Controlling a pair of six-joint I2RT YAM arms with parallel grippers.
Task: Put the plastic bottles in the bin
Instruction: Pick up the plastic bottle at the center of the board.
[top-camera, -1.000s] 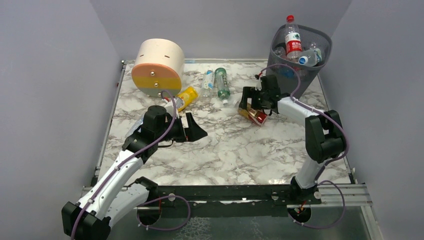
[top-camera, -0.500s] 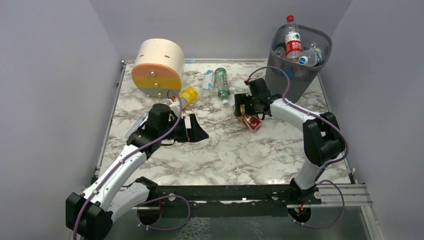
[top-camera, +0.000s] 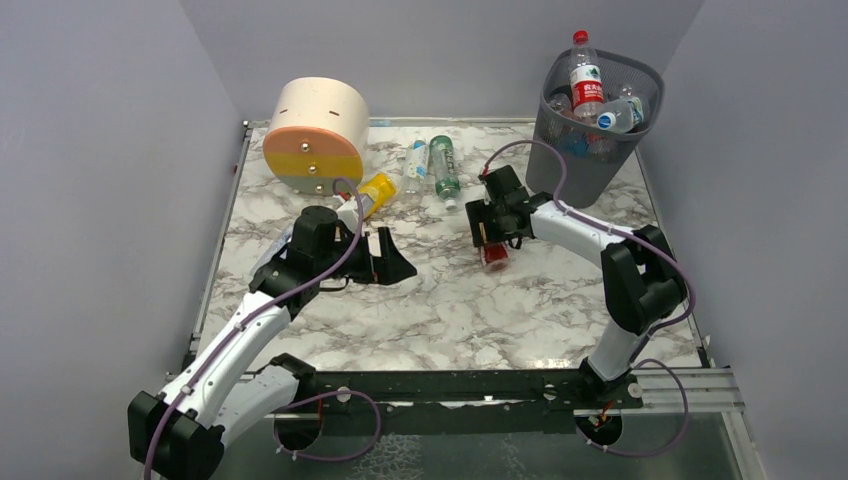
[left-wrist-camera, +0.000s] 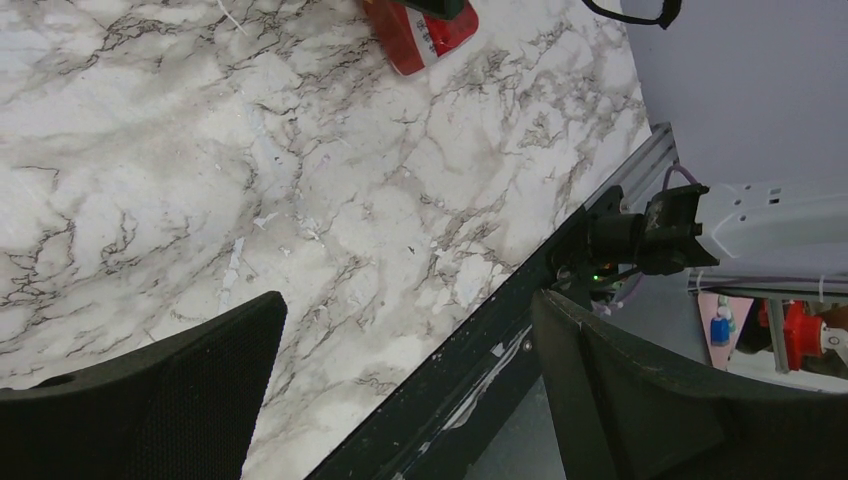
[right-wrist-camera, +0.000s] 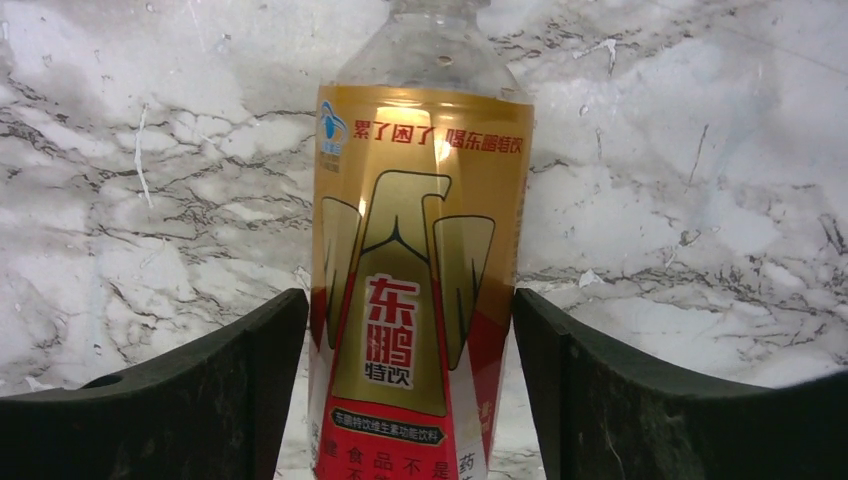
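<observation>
My right pincer (right-wrist-camera: 410, 330) straddles the gold-and-red bottle (right-wrist-camera: 420, 300), which lies on the marble surface (top-camera: 450, 310). Both fingers sit right at the sides of its label, but I cannot tell whether they are clamping it. My left pincer (left-wrist-camera: 410, 400) stands wide and holds nothing, hanging over bare marble.

The label reads 东鹏特饮 in red, with 累了困了 喝东鹏特饮 across its top.

The bin (top-camera: 600, 160) stands at the far right corner with several bottles already in it, one red-labelled bottle (top-camera: 585, 80) sticking up above the rim. More bottles lie near the round beige-and-orange cylinder (top-camera: 315, 135).

Compared with a second ago, the right pincer has shifted left, away from the bin. The gold bottle, slanted then, now lies in line with the fingers. The left arm has barely moved.
</observation>
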